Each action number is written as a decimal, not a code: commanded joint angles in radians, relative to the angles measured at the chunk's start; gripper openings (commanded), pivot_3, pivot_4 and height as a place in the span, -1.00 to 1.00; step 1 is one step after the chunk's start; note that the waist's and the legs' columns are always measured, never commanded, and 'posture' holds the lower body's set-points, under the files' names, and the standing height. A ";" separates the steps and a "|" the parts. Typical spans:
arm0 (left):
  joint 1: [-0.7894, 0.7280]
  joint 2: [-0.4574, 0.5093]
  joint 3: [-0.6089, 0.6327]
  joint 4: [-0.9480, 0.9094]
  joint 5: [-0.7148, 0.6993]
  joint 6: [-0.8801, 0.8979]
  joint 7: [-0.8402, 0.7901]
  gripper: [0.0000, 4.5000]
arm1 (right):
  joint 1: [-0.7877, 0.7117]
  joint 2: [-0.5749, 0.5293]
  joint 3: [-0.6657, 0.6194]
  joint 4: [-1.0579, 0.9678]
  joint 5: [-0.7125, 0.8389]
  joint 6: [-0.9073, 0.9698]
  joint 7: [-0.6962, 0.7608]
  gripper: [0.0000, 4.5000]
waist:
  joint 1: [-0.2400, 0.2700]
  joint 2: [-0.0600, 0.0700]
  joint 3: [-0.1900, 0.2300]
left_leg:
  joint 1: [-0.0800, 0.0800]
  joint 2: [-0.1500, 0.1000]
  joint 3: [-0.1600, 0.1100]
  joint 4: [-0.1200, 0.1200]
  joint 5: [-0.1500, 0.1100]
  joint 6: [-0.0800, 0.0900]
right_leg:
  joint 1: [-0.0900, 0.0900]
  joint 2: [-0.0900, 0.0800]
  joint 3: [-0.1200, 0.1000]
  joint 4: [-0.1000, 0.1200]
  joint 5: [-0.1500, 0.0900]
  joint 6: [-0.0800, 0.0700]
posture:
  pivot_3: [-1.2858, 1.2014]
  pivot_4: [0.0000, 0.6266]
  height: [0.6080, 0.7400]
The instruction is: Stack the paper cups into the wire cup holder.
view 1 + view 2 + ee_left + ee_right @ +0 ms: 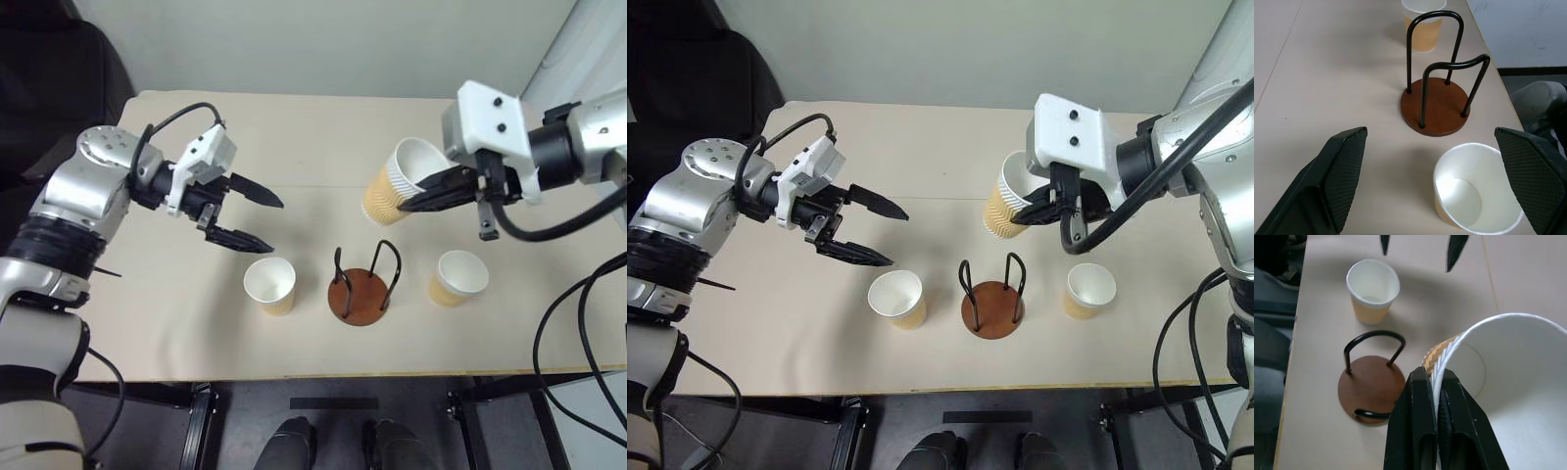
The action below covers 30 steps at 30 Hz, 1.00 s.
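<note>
A tilted paper cup (400, 181) is pinched by its rim in the right gripper (423, 196) above the bench (294, 137), while the left gripper (263, 220) is held wide open and empty.

At the left of the frame, the left arm is showing rounded silver-grey shells with small dark screw holes, a ribbed black band, and a thin black cable looping over a white wrist block. The left hand (253, 216) is ending in two pointed black fingers with finely textured inner pads (1347, 171). At the upper right, the right hand (416, 199) is sitting under a boxy white housing with two dark screws, thick black cables trailing off it.
</note>
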 commanded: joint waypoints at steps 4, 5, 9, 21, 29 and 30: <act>-0.034 -0.010 0.012 0.016 0.010 -0.034 -0.031 1.00 | 0.036 -0.039 0.027 -0.065 0.031 -0.033 0.014 -0.99 | -0.001 0.000 0.000 | 0.000 0.000 0.000 0.000 0.000 0.000 | 0.000 0.000 0.000 0.000 0.000 0.000 | 0.03 -0.52 1.00; -0.034 -0.010 0.013 0.016 0.010 -0.036 -0.031 1.00 | 0.047 -0.042 0.030 -0.073 0.036 -0.032 0.013 -0.99 | -0.001 0.000 0.000 | 0.000 0.000 0.000 0.000 0.000 0.000 | 0.000 0.000 0.000 0.000 0.000 0.000 | 0.03 -0.52 1.00; -0.030 -0.007 0.012 0.023 0.017 -0.047 -0.031 1.00 | 0.067 -0.049 0.037 -0.103 0.063 -0.017 0.009 -0.99 | -0.001 0.000 0.000 | 0.000 0.000 0.000 0.000 0.000 0.000 | 0.000 0.000 0.000 0.000 0.000 0.000 | 0.03 -0.52 1.00; -0.039 -0.027 0.012 0.049 0.036 -0.066 -0.031 1.00 | 0.096 -0.043 0.082 -0.123 0.083 -0.026 -0.013 -0.99 | -0.001 0.000 0.000 | 0.000 0.000 0.000 0.000 0.000 0.000 | 0.000 0.000 0.000 0.000 0.000 0.000 | 0.03 -0.52 1.00; -0.036 -0.032 0.019 0.055 0.039 -0.071 -0.031 1.00 | 0.088 -0.018 0.108 -0.107 0.073 -0.036 -0.041 -0.41 | -0.001 0.000 0.000 | 0.000 0.000 0.000 0.000 0.000 0.000 | 0.000 0.000 0.000 0.001 0.000 0.000 | 0.03 -0.52 1.00; -0.036 -0.033 0.020 0.056 0.039 -0.072 -0.031 1.00 | 0.082 -0.008 0.102 -0.102 0.077 -0.030 -0.048 -0.26 | -0.001 0.000 0.000 | 0.000 0.000 0.000 0.000 0.000 0.000 | 0.000 0.000 0.000 0.001 0.000 0.000 | 0.03 -0.52 1.00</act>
